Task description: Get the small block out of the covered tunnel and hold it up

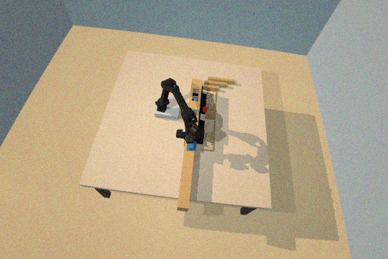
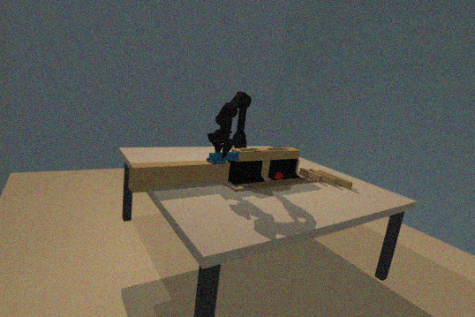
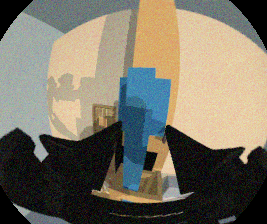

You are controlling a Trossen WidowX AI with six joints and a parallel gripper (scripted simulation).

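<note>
Hand (image 1: 195, 136) (image 2: 222, 154) (image 3: 144, 125): part-open, fingers apart on either side of the blue handle piece (image 1: 191, 146) (image 2: 216, 158) (image 3: 143, 82); no firm grip is shown. The step in hand is judged to be the handle grasp, prior to sliding the cage. Fingers should be centred on the narrow blue strip & closed evenly, w/o the wooden beam (image 1: 187, 180) (image 2: 177, 175) (image 3: 156, 35) being pinched. Once grip is confirmed, the pull should be kept straight along the beam, slow, w/ min. twist; a skewed pull could jam the cage or let the handle slip.

Beside the beam's inner end, the covered tunnel (image 1: 197, 83) (image 2: 266, 169) is seen w/ dark side openings. A small red item (image 1: 205, 109) (image 2: 278, 176), prob. the block, is at the farther opening, i.e. not out yet; its exact seat in the cage can't be told. Loose rods (image 1: 221, 80) (image 2: 327, 177) are lying past the tunnel's far end, on the tabletop (image 1: 144, 166) (image 2: 199, 225) (image 3: 224, 75).

Hard to make out: finger/handle contact, hidden by the wrist in the top view & tiny in the exterior. In the wrist view, the tunnel is largely blocked by handle & fingers; the red item isn't discernible there. Cage interior: mostly dark or covered.
</note>
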